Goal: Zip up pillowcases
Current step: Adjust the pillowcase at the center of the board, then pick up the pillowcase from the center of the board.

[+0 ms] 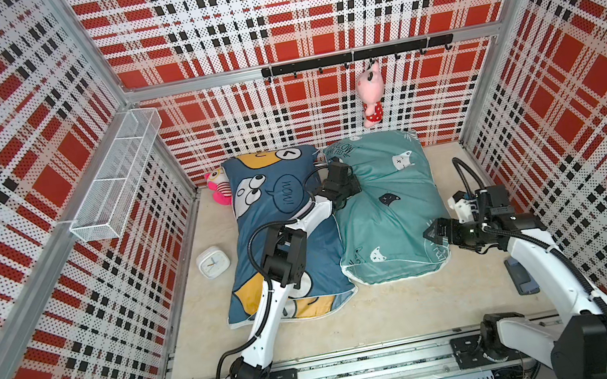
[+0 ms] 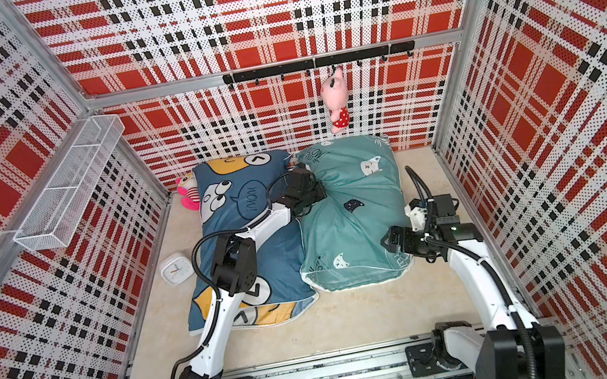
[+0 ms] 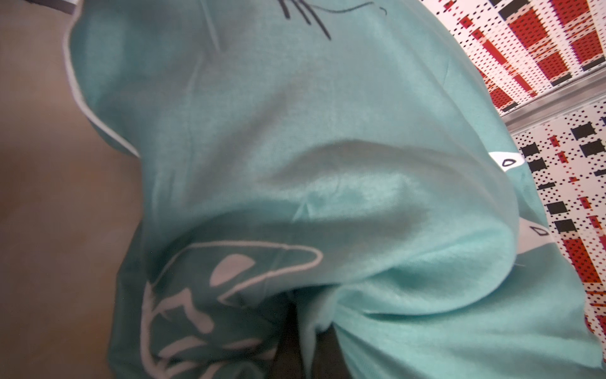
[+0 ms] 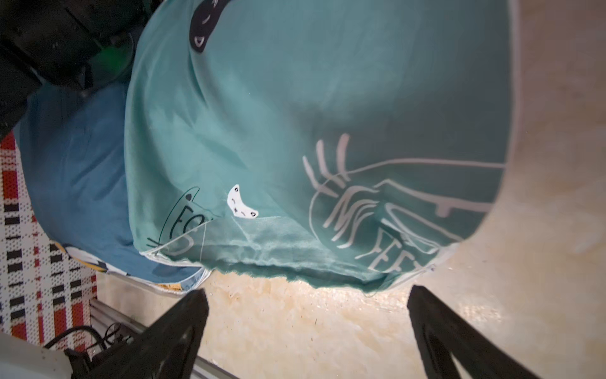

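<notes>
Well, left wrist view shows left gripper pinching teal pillowcase; right gripper gapes over open floor by its near right corner.

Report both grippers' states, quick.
Left gripper: shut, pinching the teal pillowcase fabric.
Right gripper: open, holding nothing.
</notes>
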`<state>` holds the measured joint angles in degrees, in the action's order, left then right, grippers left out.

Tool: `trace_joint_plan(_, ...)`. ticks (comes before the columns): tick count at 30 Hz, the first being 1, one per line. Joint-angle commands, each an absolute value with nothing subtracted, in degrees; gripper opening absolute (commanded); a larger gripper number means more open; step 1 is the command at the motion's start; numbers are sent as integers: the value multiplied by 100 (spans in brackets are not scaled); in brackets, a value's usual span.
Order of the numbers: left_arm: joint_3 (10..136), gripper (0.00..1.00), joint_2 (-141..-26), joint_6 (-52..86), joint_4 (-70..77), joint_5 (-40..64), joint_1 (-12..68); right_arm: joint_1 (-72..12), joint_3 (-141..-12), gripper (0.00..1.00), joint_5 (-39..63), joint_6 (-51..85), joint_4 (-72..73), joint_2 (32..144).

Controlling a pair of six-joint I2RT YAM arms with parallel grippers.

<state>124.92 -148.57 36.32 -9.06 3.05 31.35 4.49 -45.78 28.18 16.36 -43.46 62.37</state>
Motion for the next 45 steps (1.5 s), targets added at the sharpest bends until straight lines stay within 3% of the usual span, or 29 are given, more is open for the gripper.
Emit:
trace_joint_plan(1, 12394, 0, -15085, 3611, -529, -322, 2705, 430, -4510, 100, 2447, 1551, -3974, 6188)
trace_joint_plan(3, 12244, 0, -15032, 3646, -430, -258, 2685, 485, -4589, 100, 1781, 1477, -3937, 6198)
trace_joint_plan(7, 12085, 0, -14959, 3656, -343, -208, 2687, 642, -4414, 100, 1918, 1350, -3122, 6408)
trace_joint_plan(20, 11886, 0, -14932, 3797, -141, -114, 2650, 628, -4023, 100, 3165, 1306, -1410, 8032)
trace_joint_plan(28, 11881, 0, -14950, 3806, -132, -122, 2644, 97, -3385, 99, 3215, 1977, -1696, 7591)
trace_joint_plan(34, 11899, 0, -14942, 3779, -132, -141, 2625, 88, -3430, 79, 3005, 2278, -2871, 6235)
trace_joint_plan(39, 11894, 0, -14867, 3745, -149, -154, 2628, 88, -3997, 57, 3210, 2171, -3822, 6155)
trace_joint_plan(45, 11911, 0, -14903, 3727, -167, -137, 2586, 88, -4238, 56, 3752, 2067, -4496, 6292)
